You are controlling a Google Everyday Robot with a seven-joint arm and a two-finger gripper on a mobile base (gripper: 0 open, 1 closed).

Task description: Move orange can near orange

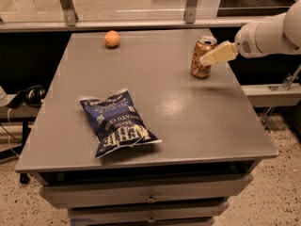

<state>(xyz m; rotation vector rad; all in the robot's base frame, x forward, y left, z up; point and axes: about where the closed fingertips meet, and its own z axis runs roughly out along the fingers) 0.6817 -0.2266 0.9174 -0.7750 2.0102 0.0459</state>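
Grasping of the orange can point(200, 70) is, I judge, the step in hand. It stands upright near the right far corner of the grey table point(197, 121), and the gripper point(211, 58) comes in from the right and lies across its upper part, as it seems touching it. Whether the gripper is open or closed on the can I cannot tell. The can is not lifted; its base rests on the table. The orange point(112, 38) lies well apart from it, near the left far edge, so the carrying is not yet done. The next move calls, in my opinion, for a firm hold on the can, a small lift, and a travel to the left along the far side, then setting it down just beside the fruit without pushing it, because the orange can roll. I count one can, one orange and one blue chip bag point(117, 124), which lies nearer the front and outside this path.
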